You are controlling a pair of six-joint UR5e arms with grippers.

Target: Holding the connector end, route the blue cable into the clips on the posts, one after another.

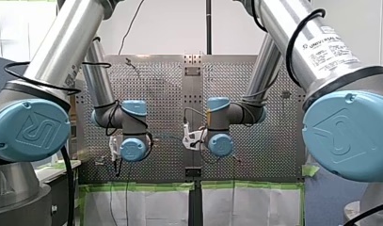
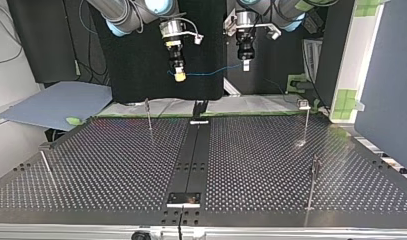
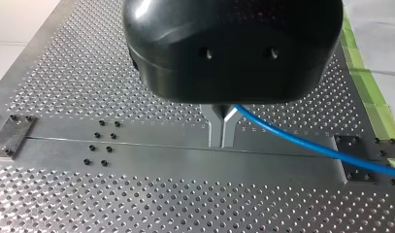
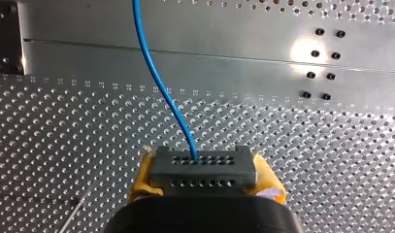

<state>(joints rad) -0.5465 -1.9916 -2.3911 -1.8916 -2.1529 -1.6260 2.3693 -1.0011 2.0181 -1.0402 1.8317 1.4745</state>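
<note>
In the top view both arms hang high above the far edge of the perforated table (image 2: 116,165). A thin blue cable (image 2: 211,71) sags between them. My right gripper (image 2: 179,75) is shut on the grey connector block (image 4: 203,170), which sits between its yellow pads (image 4: 141,177), and the cable (image 4: 161,87) leaves the block's front. My left gripper (image 3: 222,132) has its metal fingers shut on the cable (image 3: 302,141), which trails off to one side. Thin posts stand on the table, two far ones (image 2: 148,114) (image 2: 306,122) and two near ones (image 2: 45,162) (image 2: 313,182). No cable is in any clip.
A dark centre rail (image 2: 191,155) runs down the table to a bracket (image 2: 183,199) at its near edge. A blue sheet (image 2: 56,102) lies beyond the table at the top view's left. Green tape (image 1: 147,186) lines the table edge in the front view.
</note>
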